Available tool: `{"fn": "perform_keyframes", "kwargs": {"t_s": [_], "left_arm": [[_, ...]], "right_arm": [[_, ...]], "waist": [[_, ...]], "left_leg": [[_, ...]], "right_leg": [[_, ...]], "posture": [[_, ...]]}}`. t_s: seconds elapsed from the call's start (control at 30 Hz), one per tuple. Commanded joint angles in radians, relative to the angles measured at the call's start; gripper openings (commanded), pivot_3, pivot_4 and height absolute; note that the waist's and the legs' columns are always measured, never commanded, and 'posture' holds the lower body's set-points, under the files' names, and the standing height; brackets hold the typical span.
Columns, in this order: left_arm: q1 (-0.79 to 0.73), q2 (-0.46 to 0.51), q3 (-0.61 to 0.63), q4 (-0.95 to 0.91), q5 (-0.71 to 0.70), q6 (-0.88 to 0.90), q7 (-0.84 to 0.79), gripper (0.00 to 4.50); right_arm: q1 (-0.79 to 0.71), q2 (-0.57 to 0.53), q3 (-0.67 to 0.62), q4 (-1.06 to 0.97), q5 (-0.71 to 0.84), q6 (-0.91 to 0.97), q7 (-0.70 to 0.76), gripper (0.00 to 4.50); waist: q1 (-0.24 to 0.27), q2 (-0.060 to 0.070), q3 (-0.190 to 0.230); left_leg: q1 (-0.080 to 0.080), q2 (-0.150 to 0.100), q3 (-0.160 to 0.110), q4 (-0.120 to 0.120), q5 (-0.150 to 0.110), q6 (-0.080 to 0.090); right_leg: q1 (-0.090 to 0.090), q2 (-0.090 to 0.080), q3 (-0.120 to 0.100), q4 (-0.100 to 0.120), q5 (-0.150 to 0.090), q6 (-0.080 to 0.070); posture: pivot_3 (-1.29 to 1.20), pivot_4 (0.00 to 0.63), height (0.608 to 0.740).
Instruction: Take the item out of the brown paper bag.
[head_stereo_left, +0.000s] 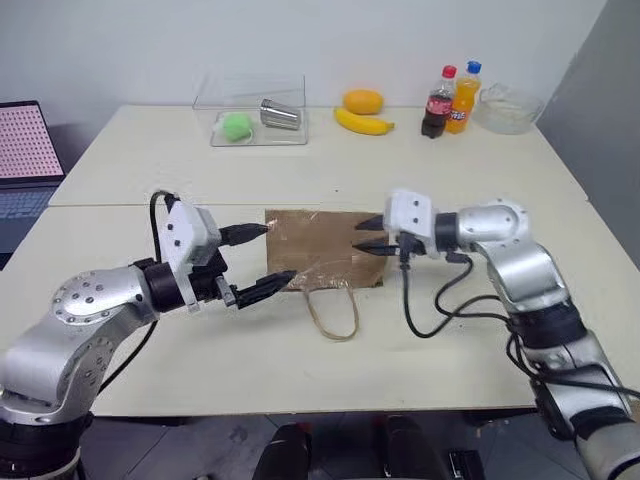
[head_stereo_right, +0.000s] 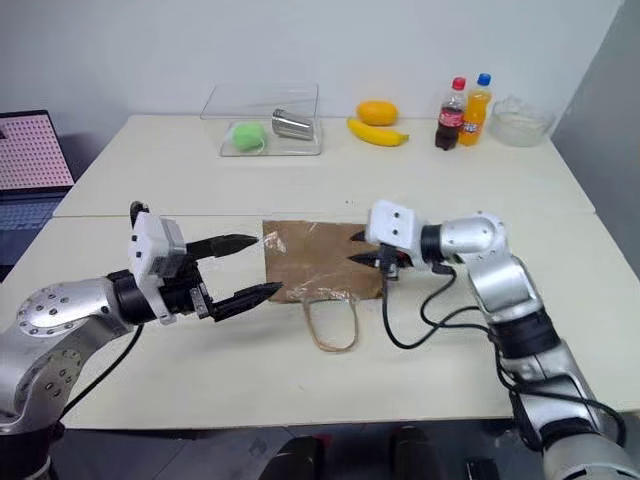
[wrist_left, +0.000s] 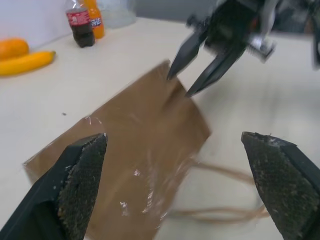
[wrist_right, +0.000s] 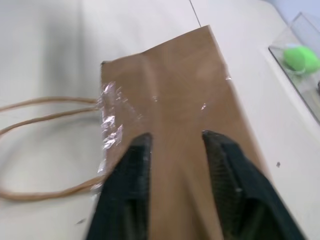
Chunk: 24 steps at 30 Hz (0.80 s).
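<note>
Brown paper bag (head_stereo_left: 325, 247) lay flat on the cream table (head_stereo_left: 300, 370), between the two grippers, its two tan loop handles (head_stereo_left: 333, 310) trailing toward the near edge. Strips of clear tape (wrist_right: 111, 120) glinted along the bag's handle end. The bag looked flat and creased; the item could not be seen, and whether it was inside the bag could not be told.

Left gripper (head_stereo_left: 258, 260): fingers spread wide, one tip just off the bag's far left corner, the other at the near left corner by the handles; nothing was held. In the left wrist view its two textured pads (wrist_left: 82, 175) framed the bag with a broad gap.

Right gripper (head_stereo_left: 371, 236): fingers partly apart at the bag's right edge, pointing left across it. In the right wrist view the two fingers (wrist_right: 131, 175) stood over the bag's surface with brown paper showing in the narrow gap; whether they touched the paper could not be told, and nothing was gripped.

Far side of the table, left to right: a clear tray (head_stereo_left: 255, 125) holding a green ball (head_stereo_left: 236, 125) and a steel cup (head_stereo_left: 280, 114); an orange fruit (head_stereo_left: 362, 100); a banana (head_stereo_left: 362, 123); a cola bottle (head_stereo_left: 437, 103) beside an orange soda bottle (head_stereo_left: 464, 98); a clear bowl (head_stereo_left: 508, 108). A laptop (head_stereo_left: 25, 160) stood at the left.
</note>
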Motion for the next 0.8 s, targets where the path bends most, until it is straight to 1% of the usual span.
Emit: {"fn": "perform_keyframes", "kwargs": {"t_s": [0.03,0.13,0.2,0.27,0.43,0.57,0.8], "left_arm": [[-0.009,0.001,-0.076,0.062,0.136,-0.218,-0.087,4.5],[-0.023,-0.018,-0.146,0.153,0.225,-0.391,-0.146,4.5],[-0.059,-0.043,-0.199,0.26,0.305,-0.533,-0.165,4.5],[-0.095,-0.063,-0.228,0.345,0.351,-0.626,-0.178,4.5],[-0.163,-0.11,-0.264,0.484,0.396,-0.75,-0.181,4.5],[-0.199,-0.166,-0.298,0.545,0.419,-0.795,-0.173,4.5],[-0.243,-0.235,-0.347,0.645,0.488,-0.87,-0.144,4.5]], "right_arm": [[0.101,-0.034,-0.053,-0.218,0.108,0.108,-0.014,3.06],[0.23,-0.054,-0.077,-0.357,0.189,0.19,-0.044,4.09],[0.341,-0.067,-0.088,-0.427,0.186,0.217,-0.105,4.09],[0.413,-0.081,-0.096,-0.471,0.185,0.235,-0.149,4.09],[0.524,-0.104,-0.099,-0.536,0.19,0.26,-0.234,4.09],[0.565,-0.1,-0.088,-0.581,0.211,0.29,-0.283,4.09],[0.57,-0.121,-0.078,-0.602,0.243,0.31,-0.32,4.09]], "waist": [[0.001,0.0,0.0],[0.001,0.0,0.0],[0.004,0.0,0.0],[0.004,0.0,0.0],[0.001,0.0,0.0],[0.001,0.0,0.0],[0.001,0.0,0.0]], "left_leg": [[0.0,0.0,0.0,0.0,0.0,0.0],[0.0,0.001,0.0,-0.001,0.0,0.0],[0.0,0.001,0.0,-0.001,0.0,0.0],[0.0,0.001,0.0,-0.001,0.0,0.0],[0.001,0.001,0.0,0.0,0.0,0.0],[0.001,0.001,0.0,0.0,0.0,0.0],[0.001,0.001,-0.001,0.0,0.0,0.0]], "right_leg": [[0.0,0.0,0.0,0.0,0.0,0.0],[0.0,0.0,0.0,0.0,0.0,0.0],[0.001,0.0,-0.001,0.0,0.0,0.0],[0.001,0.0,-0.001,0.0,0.0,0.0],[0.001,0.0,-0.001,0.001,0.0,0.0],[0.001,0.0,-0.001,0.001,0.0,0.0],[0.001,0.0,-0.002,0.002,-0.001,0.0]], "posture": [[0.0,0.15,0.74],[0.0,0.15,0.74],[0.0,0.15,0.74],[0.0,0.15,0.74],[0.0,0.15,0.74],[0.0,0.15,0.74],[0.0,0.15,0.74]]}}
